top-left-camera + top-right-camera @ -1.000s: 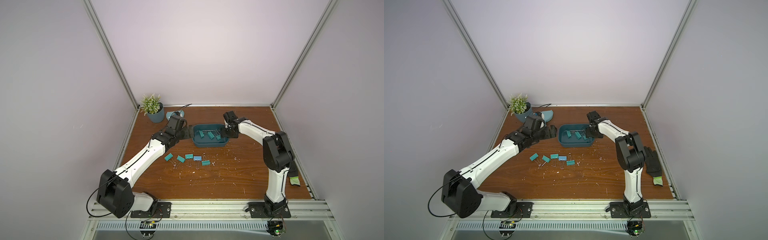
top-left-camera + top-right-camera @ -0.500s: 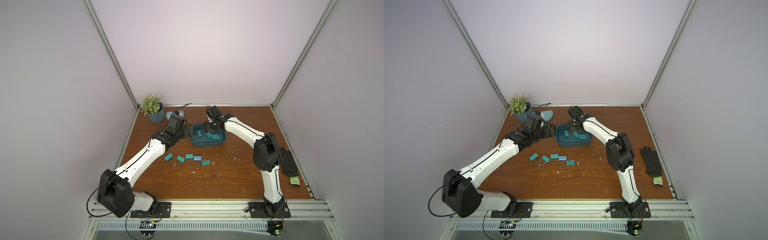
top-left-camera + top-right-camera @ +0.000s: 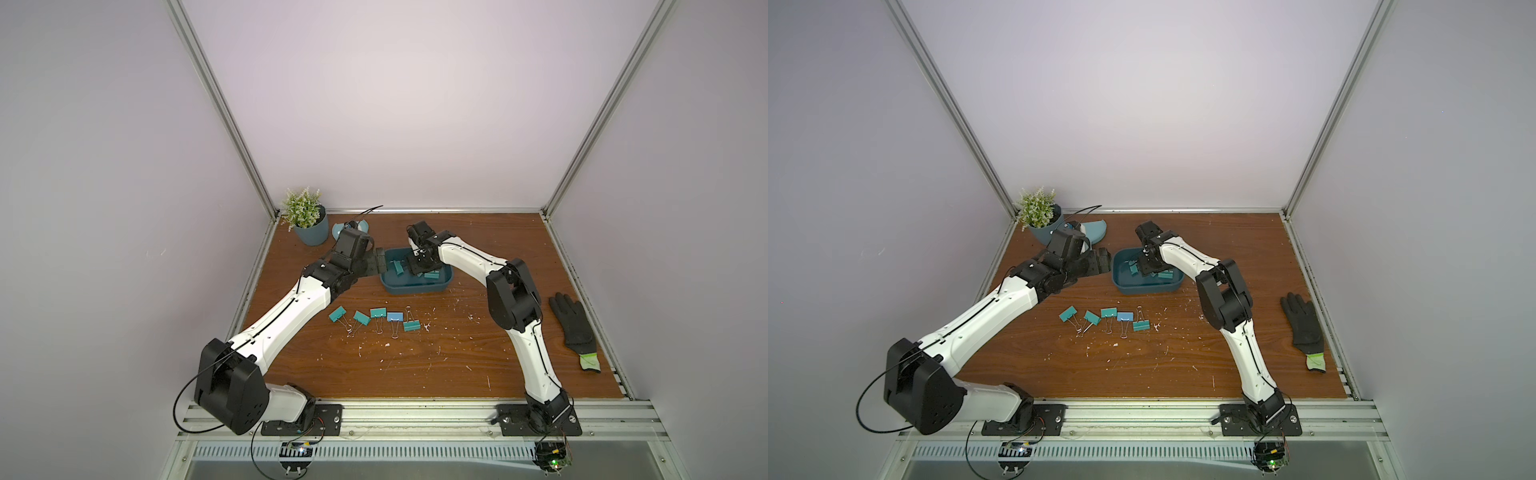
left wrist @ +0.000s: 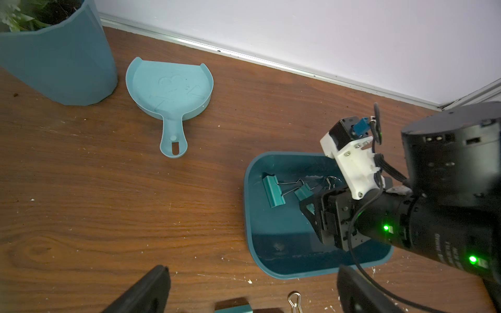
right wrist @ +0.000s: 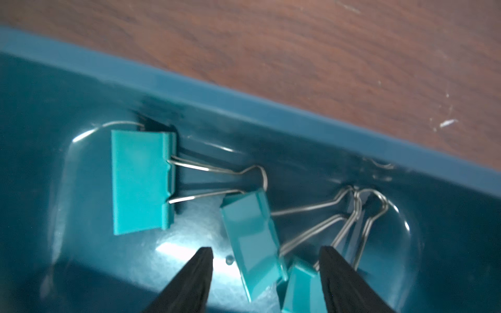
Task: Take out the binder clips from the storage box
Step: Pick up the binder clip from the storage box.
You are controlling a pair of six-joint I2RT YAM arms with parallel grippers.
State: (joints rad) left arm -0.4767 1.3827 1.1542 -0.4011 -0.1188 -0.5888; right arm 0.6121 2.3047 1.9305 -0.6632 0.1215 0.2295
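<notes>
Right gripper (image 5: 265,252) is parted, its jaws straddling a tilted clip (image 5: 252,244) at lower centre, touching nothing. That clip is one of three in the box (image 5: 271,108); five more clips (image 3: 376,313) lie in a row on the table (image 3: 457,365). They look light, stiff and slick, so pinch the flat body, not the springy wire. Left gripper (image 4: 252,284) gapes empty just beside the box.

No legible text anywhere. White lettering on black housing of right arm (image 4: 444,252), just behind right claw (image 5: 264,253): too blurred to read. Embossed marks on dustpan (image 4: 169,89), well apart from left claw (image 4: 253,268): unreadable shapes.
</notes>
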